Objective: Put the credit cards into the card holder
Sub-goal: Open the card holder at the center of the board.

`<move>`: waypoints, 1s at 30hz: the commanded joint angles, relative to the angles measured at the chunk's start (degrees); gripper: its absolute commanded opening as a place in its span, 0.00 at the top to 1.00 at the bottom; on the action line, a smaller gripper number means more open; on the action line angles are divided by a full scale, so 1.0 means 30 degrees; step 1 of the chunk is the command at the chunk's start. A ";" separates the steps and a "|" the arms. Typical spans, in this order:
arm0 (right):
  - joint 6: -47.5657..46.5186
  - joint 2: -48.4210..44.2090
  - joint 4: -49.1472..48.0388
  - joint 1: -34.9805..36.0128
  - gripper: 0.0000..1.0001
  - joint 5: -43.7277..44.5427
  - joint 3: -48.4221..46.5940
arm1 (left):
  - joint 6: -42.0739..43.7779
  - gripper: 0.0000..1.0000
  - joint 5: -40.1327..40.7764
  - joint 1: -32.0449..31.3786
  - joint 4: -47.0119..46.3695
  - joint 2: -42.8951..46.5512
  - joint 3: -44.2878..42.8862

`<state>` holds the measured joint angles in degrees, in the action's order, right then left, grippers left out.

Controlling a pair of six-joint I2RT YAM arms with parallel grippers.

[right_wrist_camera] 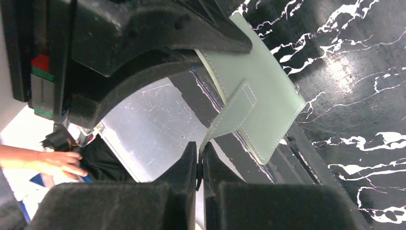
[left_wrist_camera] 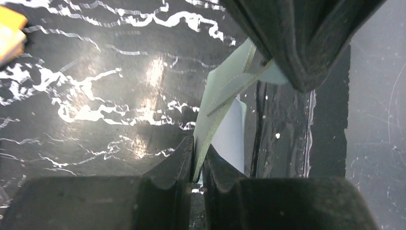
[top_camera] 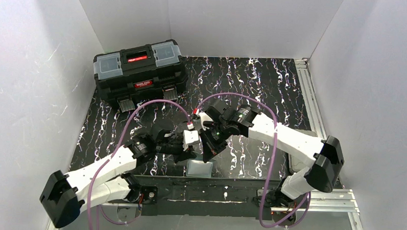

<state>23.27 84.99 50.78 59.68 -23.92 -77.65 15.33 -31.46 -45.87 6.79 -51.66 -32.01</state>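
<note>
The mint-green card holder [left_wrist_camera: 218, 103] hangs above the black marbled table, held between both grippers. My left gripper [left_wrist_camera: 198, 163] is shut on its lower edge. My right gripper [right_wrist_camera: 198, 160] is shut on its snap tab [right_wrist_camera: 232, 115], and the holder's body [right_wrist_camera: 261, 91] spreads out beyond it. In the top view the two grippers [top_camera: 187, 151] [top_camera: 210, 148] meet near the front middle and hide part of the holder. The holder's white face shows just below. An orange corner [left_wrist_camera: 9, 21] shows at the frame edge; I cannot tell whether it is the orange card.
A big black toolbox [top_camera: 139, 72] stands at the back left. An aluminium rail [top_camera: 309, 98] runs along the table's right side. The table's front edge [left_wrist_camera: 309, 134] is close to the holder's white face. A person's hand [right_wrist_camera: 57, 162] shows beyond the near edge.
</note>
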 commanded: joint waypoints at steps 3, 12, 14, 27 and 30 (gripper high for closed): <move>-0.0296 0.1600 -0.2709 -0.1386 0.99 -0.3655 0.1672 | 0.2731 0.87 -0.2070 0.0908 0.1124 -0.3652 -0.1240; -0.0346 0.2885 -0.5019 -0.2753 0.99 -0.4383 0.4296 | 0.2943 0.02 0.1081 0.1509 -0.1875 -0.4722 -0.0707; -0.0142 0.3183 -0.5537 -0.3165 0.99 -0.4536 0.4672 | 0.2968 0.02 0.1197 0.1616 -0.2143 -0.4011 -0.0597; 0.0487 0.3252 -0.7218 -0.4893 0.99 -0.3354 0.7466 | 1.0179 0.02 -0.3886 0.0851 0.0192 0.1191 0.2589; 0.0705 0.3176 -0.7582 -0.4893 0.99 -0.3283 0.8092 | 1.2052 0.02 -0.3954 0.0609 0.0428 0.1431 0.3192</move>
<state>24.32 94.83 29.91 44.75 -34.54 -55.05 40.07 -39.68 -43.03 4.82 -48.56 -24.77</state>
